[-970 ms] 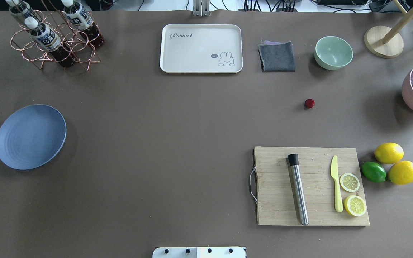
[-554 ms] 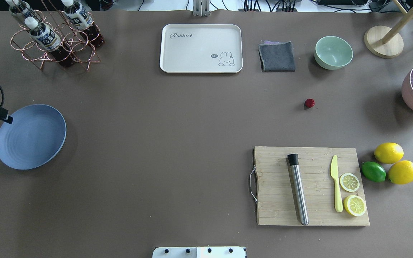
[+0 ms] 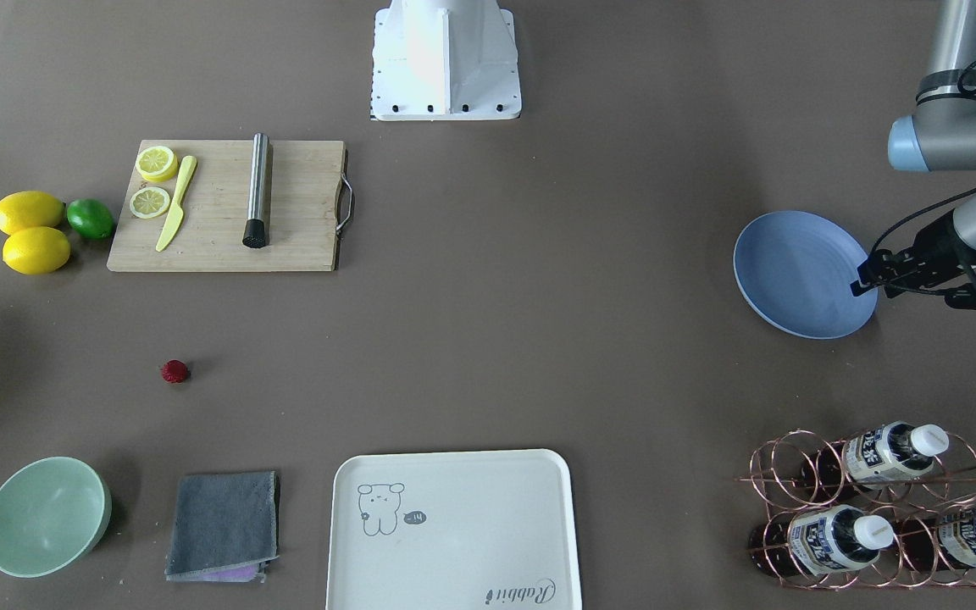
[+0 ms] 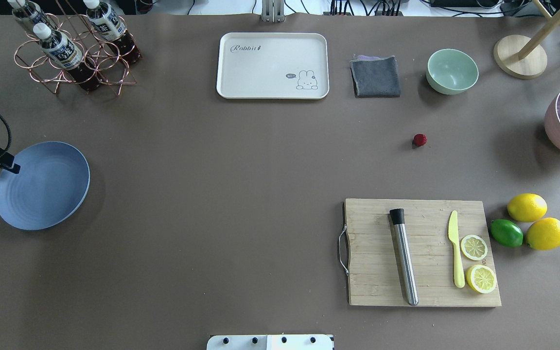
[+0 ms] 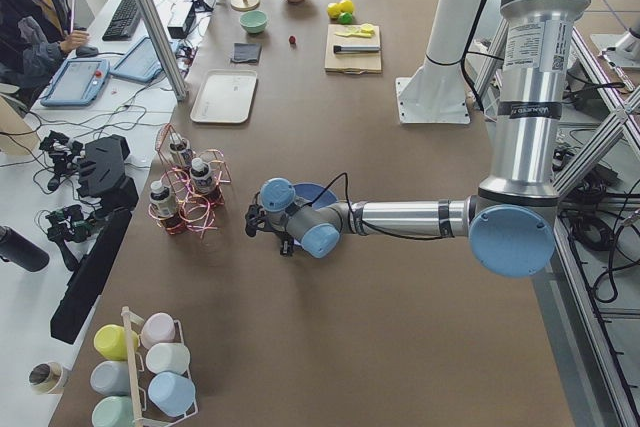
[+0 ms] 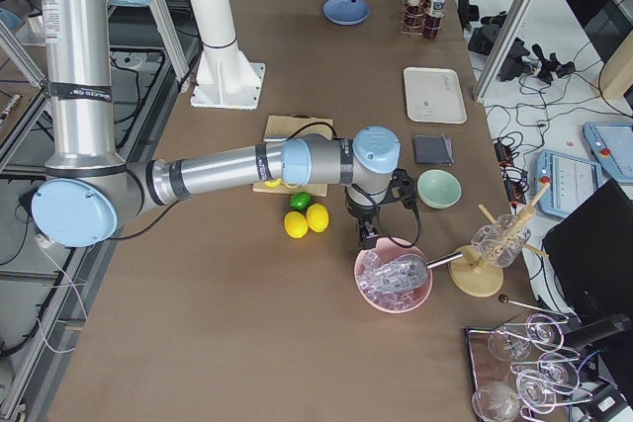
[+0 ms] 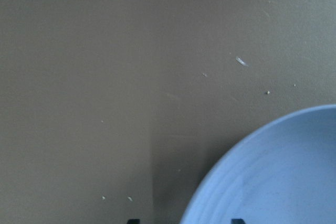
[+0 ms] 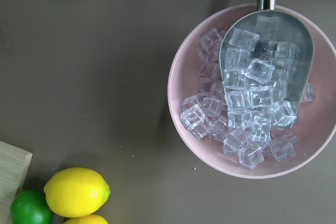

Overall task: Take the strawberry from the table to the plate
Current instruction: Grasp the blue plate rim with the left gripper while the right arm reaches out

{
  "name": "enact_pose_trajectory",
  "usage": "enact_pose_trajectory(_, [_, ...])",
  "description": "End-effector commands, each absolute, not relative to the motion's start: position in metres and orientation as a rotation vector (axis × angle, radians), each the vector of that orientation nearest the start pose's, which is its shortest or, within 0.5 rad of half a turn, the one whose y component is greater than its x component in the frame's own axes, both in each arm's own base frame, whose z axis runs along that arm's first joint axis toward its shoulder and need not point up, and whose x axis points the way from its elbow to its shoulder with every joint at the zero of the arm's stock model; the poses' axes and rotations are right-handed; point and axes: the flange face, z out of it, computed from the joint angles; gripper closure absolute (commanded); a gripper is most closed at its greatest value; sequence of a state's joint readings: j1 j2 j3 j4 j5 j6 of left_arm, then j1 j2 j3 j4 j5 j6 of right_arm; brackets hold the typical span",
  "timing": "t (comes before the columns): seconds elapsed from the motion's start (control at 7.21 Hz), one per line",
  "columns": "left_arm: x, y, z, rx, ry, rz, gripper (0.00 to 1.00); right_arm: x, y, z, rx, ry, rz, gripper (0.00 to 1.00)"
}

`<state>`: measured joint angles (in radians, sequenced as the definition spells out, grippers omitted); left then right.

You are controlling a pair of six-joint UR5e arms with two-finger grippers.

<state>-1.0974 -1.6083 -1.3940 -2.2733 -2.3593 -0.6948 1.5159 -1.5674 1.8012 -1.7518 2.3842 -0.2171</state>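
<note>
Found strawberry [image 4: 420, 140] on table [image 4: 212, 194] at 12 o'clock of cutting board [image 4: 372, 272], well apart from plate [image 4: 51, 194], saw left gripper [image 4: 13, 168] spread above plate's 10 o'clock rim, could not tell state of right gripper [image 6: 368, 237].

The left hand [image 4: 13, 168] is mostly cut off at the overhead view's left edge. The round periwinkle-blue plate [image 7: 273, 177] shows only in the bottom-right corner of the left wrist view. Whether the right hand [image 6: 368, 240] is spread or closed cannot be told.
</note>
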Motion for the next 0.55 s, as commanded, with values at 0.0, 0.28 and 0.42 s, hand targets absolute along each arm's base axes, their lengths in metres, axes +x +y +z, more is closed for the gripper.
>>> enact_pose_trajectory(0.0, [0.1843,-0.4965,0.6478,0.022,0.933,0.016,0.89,0.0337,-0.4891,0.5575,0.119,-0.813,-0.278,0.00])
enact_pose_trajectory(0.28, [0.1834,-0.4947,0.6478,0.018,0.933,0.009,1.00,0.0325,-0.4891,0.5570,0.117,-0.820,-0.276,0.00])
enact_pose_trajectory(0.42, [0.1847,-0.4971,0.6390,0.013,0.945,-0.026,1.00,0.0319,-0.4902,0.5541,0.118,-0.829,-0.268,0.00])
